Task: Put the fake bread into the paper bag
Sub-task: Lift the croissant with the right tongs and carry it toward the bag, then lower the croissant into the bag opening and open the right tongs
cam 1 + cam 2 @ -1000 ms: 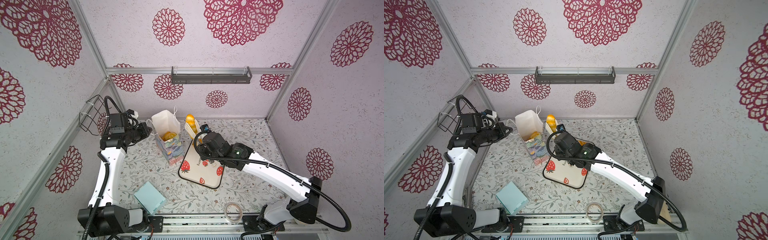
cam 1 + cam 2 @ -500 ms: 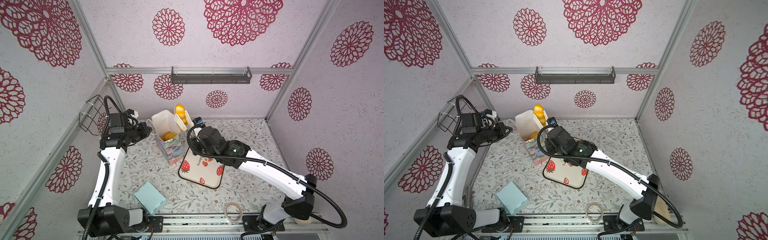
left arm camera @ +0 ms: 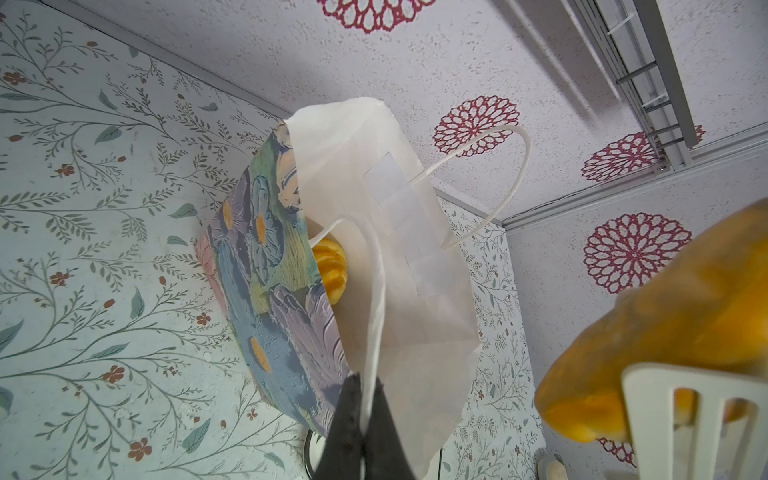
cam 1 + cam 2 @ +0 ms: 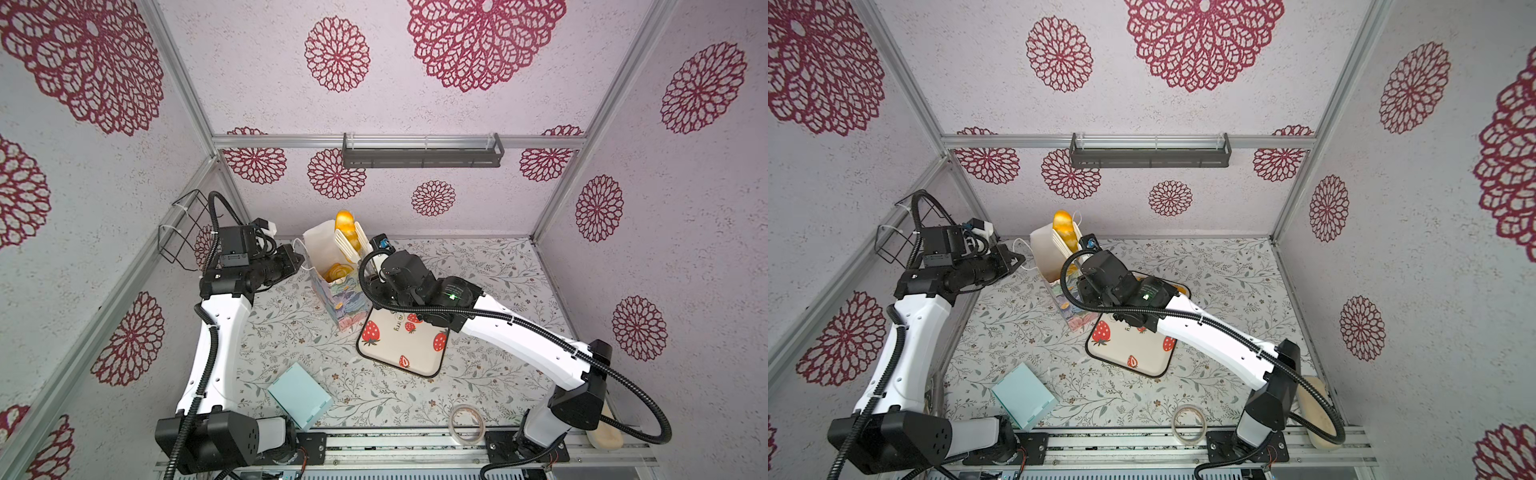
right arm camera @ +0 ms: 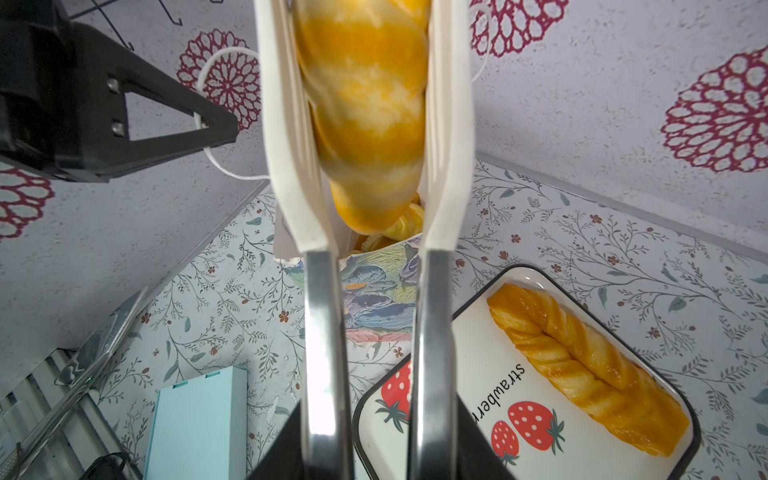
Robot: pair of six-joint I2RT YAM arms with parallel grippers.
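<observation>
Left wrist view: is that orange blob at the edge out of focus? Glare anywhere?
Left wrist view: yes, the held loaf is blurred, the paper bag sharp. Right wrist view: loaf soft too, glare on the metal tongs, tray bread crisp.

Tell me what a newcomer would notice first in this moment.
A glossy orange loaf stands out, clamped in white-tipped tongs that the right gripper holds above the open paper bag. The left gripper pinches the bag's white cord handle, and a twisted bread stick lies on the strawberry tray beside the bag.
</observation>
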